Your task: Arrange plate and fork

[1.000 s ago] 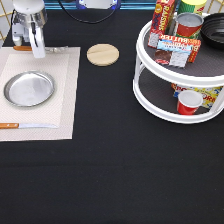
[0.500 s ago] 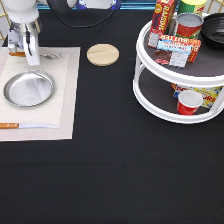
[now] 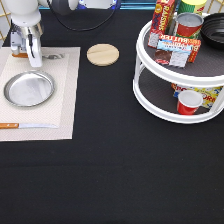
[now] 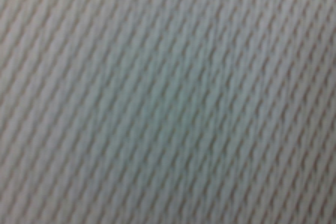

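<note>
The silver plate [image 3: 29, 89] lies on the beige placemat [image 3: 62, 107] at the exterior view's left. The fork lies flat along the mat's top edge, its orange-brown handle [image 3: 19, 55] to the left and its silver tines [image 3: 53, 56] to the right. My gripper [image 3: 27, 54] stands low over the middle of the fork, just above the plate in the picture, with its fingers closed on the fork. The wrist view shows only the placemat's weave [image 4: 168, 112] from very close.
A wooden-handled knife [image 3: 25, 125] lies along the mat's bottom edge. A round wooden coaster [image 3: 103, 54] sits to the right of the mat. A white two-tier turntable [image 3: 150, 95] with cans, boxes and a red cup [image 3: 189, 101] stands at the right.
My gripper has moved left and slightly down along the mat's top edge, and its fingers are still nearly shut. The plate and the knife have not moved.
</note>
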